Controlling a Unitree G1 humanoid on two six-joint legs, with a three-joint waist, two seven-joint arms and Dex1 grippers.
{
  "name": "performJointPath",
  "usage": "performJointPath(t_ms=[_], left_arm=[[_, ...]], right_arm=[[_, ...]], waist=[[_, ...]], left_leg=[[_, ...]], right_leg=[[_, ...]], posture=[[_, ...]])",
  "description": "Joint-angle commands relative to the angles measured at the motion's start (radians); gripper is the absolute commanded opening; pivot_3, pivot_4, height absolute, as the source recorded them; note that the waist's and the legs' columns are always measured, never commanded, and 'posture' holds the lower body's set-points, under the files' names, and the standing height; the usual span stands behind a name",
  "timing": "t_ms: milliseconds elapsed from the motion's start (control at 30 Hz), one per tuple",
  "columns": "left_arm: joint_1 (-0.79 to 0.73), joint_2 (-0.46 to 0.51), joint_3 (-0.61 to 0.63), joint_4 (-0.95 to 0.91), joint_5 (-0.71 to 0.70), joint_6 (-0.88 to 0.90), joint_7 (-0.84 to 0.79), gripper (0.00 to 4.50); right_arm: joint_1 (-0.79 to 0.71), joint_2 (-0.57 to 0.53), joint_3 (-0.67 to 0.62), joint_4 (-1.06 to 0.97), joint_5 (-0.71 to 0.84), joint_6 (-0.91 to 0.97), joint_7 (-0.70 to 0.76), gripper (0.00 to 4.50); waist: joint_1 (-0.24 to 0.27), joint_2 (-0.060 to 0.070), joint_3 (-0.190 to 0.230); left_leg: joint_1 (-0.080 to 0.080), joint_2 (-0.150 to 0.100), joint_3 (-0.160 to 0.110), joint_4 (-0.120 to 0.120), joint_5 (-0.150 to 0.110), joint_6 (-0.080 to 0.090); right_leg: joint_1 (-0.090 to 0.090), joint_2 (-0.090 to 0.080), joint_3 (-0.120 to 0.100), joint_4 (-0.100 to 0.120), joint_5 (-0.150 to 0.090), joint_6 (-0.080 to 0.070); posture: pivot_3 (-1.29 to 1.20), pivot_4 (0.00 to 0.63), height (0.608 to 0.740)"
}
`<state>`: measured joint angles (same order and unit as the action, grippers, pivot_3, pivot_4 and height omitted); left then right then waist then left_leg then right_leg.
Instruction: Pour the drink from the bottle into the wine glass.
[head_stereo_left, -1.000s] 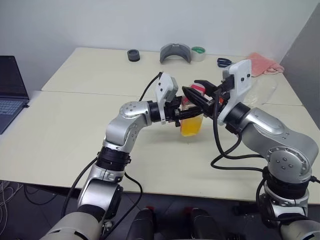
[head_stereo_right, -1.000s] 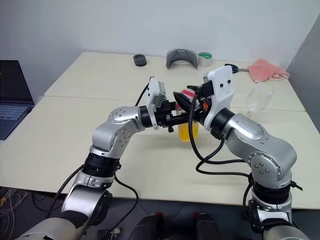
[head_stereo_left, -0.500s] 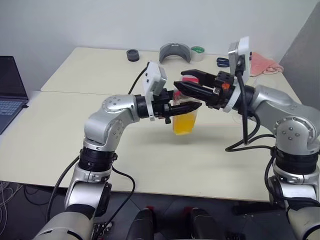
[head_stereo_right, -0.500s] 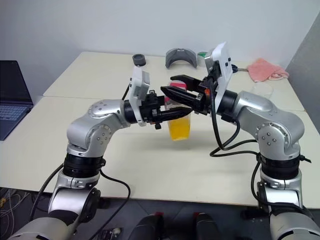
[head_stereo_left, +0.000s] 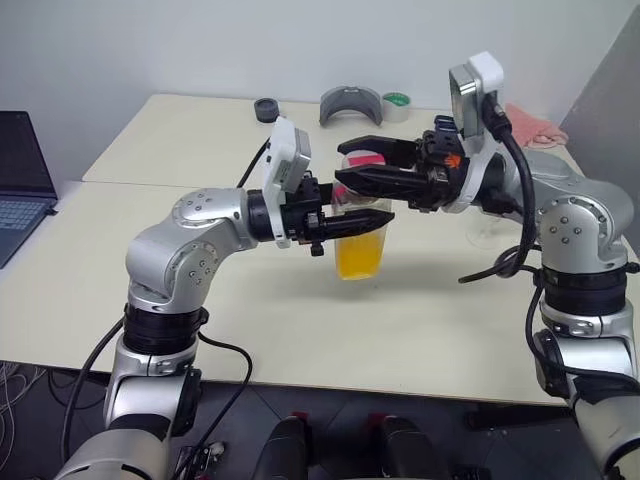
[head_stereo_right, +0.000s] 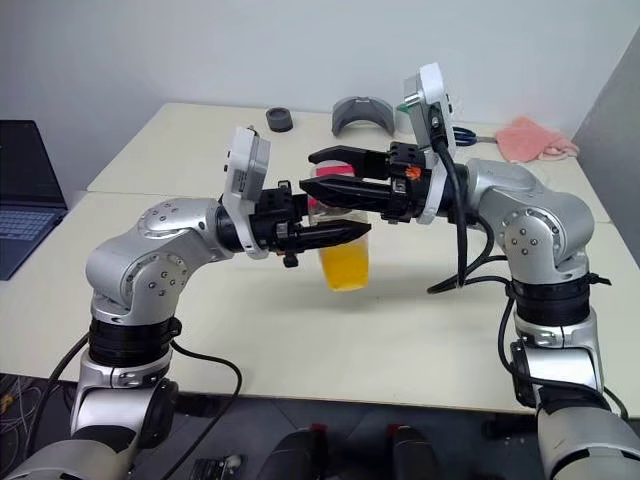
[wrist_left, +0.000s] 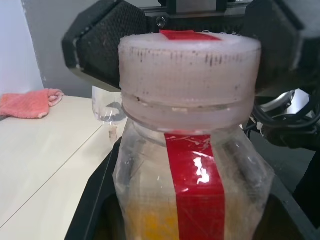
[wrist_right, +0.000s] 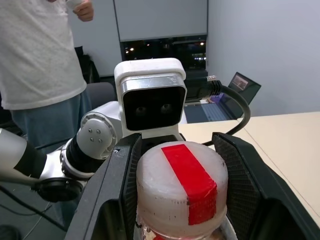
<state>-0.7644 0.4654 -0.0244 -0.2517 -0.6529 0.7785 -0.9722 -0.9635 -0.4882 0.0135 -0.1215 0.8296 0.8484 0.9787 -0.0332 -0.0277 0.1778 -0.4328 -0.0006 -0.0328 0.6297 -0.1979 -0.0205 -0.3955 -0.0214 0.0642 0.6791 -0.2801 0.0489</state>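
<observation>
Bottle (head_stereo_left: 362, 235) is up off the counter (head_stereo_left: 104, 259), held upright mid-air between the two arms, long axis vertical, drink (head_stereo_left: 360, 256) filling the lower body. Left gripper (head_stereo_left: 350, 217) comes in level from the left, jaws clenched on the bottle just under the neck. Right gripper (head_stereo_left: 352, 167) comes in level from the right, higher up, its jaws straddling the cap (wrist_right: 181, 186), one finger on each side; whether the pads actually press the cap I cannot tell. So the cap sits directly between the right jaws, and the twist axis is straight up. Judgement: the cap is still on and needs unscrewing before any pour.

Wine glass (head_stereo_left: 488, 225) stands on the counter to the right and a bit farther back, behind the right arm, so the pour must swing that way. Open counter lies below the bottle. Far edge: tape roll (head_stereo_left: 397, 105), grey curved piece (head_stereo_left: 351, 104), pink cloth (head_stereo_left: 530, 128); laptop (head_stereo_left: 22, 180) far left.
</observation>
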Motion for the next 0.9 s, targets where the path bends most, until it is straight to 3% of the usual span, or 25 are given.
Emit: performJointPath(t_ms=[33,200,367,533,767,900], left_arm=[[-0.027,-0.014,-0.027,-0.03,-0.013,-0.02,-0.005,1.92],[-0.022,-0.014,-0.043,0.005,0.008,-0.058,-0.013,1.92],[-0.02,-0.02,-0.055,0.056,0.037,-0.106,-0.02,1.92],[-0.014,-0.041,-0.063,0.11,0.08,-0.159,-0.002,1.92],[-0.017,-0.073,-0.082,0.172,0.116,-0.212,-0.011,1.92],[-0.036,-0.088,-0.089,0.21,0.128,-0.23,-0.024,1.92]], right_arm=[[-0.038,-0.003,0.003,-0.004,0.007,0.008,0.024,2.96],[-0.011,-0.055,-0.037,-0.044,0.043,0.07,0.005,4.46],[0.03,-0.112,-0.122,-0.137,0.085,0.143,-0.111,4.46],[0.124,-0.126,-0.203,-0.337,0.095,0.235,-0.375,4.46],[0.211,0.093,-0.278,-0.599,0.139,0.402,-0.93,4.46],[0.202,0.215,-0.267,-0.66,0.165,0.459,-1.131,4.46]], waist=[[0.0,0.0,0.0],[0.001,0.0,0.0],[0.001,0.0,0.0],[0.001,0.0,0.0],[0.0,0.0,0.0],[0.0,0.0,0.0]], left_leg=[[0.0,0.0,0.0,0.0,0.0,0.0],[0.0,0.0,0.0,0.0,0.0,0.0],[0.0,0.0,0.0,0.0,0.0,0.0],[0.0,0.0,0.0,0.0,0.0,0.0],[-0.001,0.001,0.002,0.0,0.0,0.0],[-0.001,0.0,0.002,-0.001,0.0,0.0]], right_leg=[[0.0,0.0,0.0,0.0,0.0,0.0],[0.0,0.0,0.0,0.0,0.0,0.0],[0.0,-0.001,0.0,0.0,0.0,0.0],[0.0,-0.001,0.0,-0.001,0.0,0.0],[-0.002,0.0,0.002,0.001,0.0,0.0],[-0.002,0.0,0.002,0.001,0.0,0.0]], posture=[[0.0,0.15,0.74],[0.0,0.15,0.74],[0.0,0.15,0.74],[0.0,0.15,0.74],[0.0,0.15,0.74],[0.0,0.15,0.74]])
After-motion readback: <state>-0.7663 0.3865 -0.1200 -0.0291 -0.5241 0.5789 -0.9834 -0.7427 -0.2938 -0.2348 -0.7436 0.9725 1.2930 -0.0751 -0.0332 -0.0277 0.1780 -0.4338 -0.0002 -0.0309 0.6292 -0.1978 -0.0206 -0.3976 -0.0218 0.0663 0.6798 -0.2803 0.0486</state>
